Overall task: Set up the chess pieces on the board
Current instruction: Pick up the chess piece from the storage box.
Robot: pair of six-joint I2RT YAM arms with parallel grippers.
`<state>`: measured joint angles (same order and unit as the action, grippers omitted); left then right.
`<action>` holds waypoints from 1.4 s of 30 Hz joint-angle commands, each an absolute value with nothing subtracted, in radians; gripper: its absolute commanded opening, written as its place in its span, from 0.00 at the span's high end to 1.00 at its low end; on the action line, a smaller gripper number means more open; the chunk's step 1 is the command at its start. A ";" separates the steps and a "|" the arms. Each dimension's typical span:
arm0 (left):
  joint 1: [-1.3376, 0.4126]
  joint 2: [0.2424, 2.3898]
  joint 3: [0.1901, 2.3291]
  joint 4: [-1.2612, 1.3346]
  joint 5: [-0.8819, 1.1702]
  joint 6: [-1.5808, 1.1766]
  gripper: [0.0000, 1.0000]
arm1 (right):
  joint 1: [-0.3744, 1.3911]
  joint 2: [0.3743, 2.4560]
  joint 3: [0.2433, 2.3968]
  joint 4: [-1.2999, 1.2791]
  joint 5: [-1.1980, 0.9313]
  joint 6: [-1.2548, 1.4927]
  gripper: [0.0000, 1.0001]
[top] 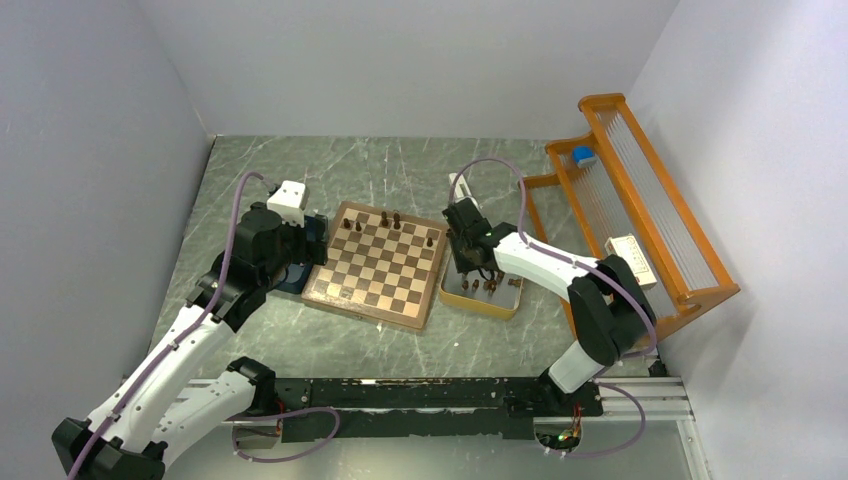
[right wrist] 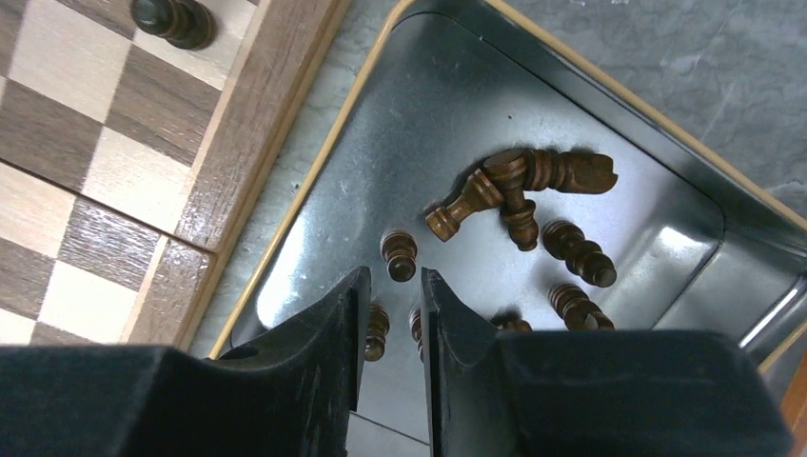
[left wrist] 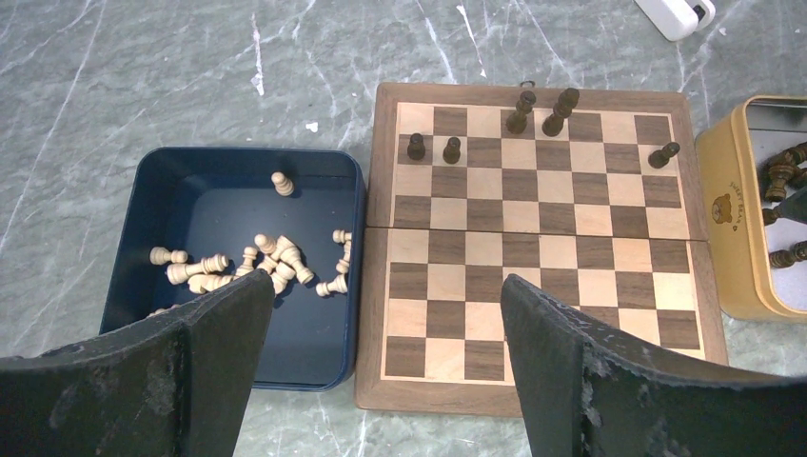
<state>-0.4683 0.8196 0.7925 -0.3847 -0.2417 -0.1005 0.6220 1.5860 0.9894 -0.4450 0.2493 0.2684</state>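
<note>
The board (top: 380, 265) lies mid-table with several dark chess pieces (left wrist: 520, 109) upright along its far rows. More dark chess pieces (right wrist: 519, 186) sit in the yellow-rimmed tray (right wrist: 314, 162) right of the board, some upright and some lying down. My right gripper (right wrist: 392, 276) hangs low inside this tray. Its jaws are narrowed, with an upright dark pawn (right wrist: 400, 255) just beyond the fingertips. My left gripper (left wrist: 385, 295) stands wide open high beside the board's left edge, with nothing between its fingers.
A dark blue tray (left wrist: 238, 162) left of the board holds several light wooden pieces (left wrist: 276, 262). An orange rack (top: 640, 200) stands at the right wall. It carries a blue cap (top: 583, 155) and a white box (top: 630, 258). A white object (left wrist: 676, 14) lies behind the board.
</note>
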 commanded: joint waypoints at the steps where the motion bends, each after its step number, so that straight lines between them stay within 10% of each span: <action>1: -0.471 0.803 0.792 -0.351 -0.242 -0.092 0.07 | 0.613 1.609 0.975 -0.400 0.244 0.270 0.70; 42: -0.471 0.805 0.791 -0.347 -0.235 -0.091 0.07 | 0.594 1.564 1.104 -0.524 0.239 0.259 0.87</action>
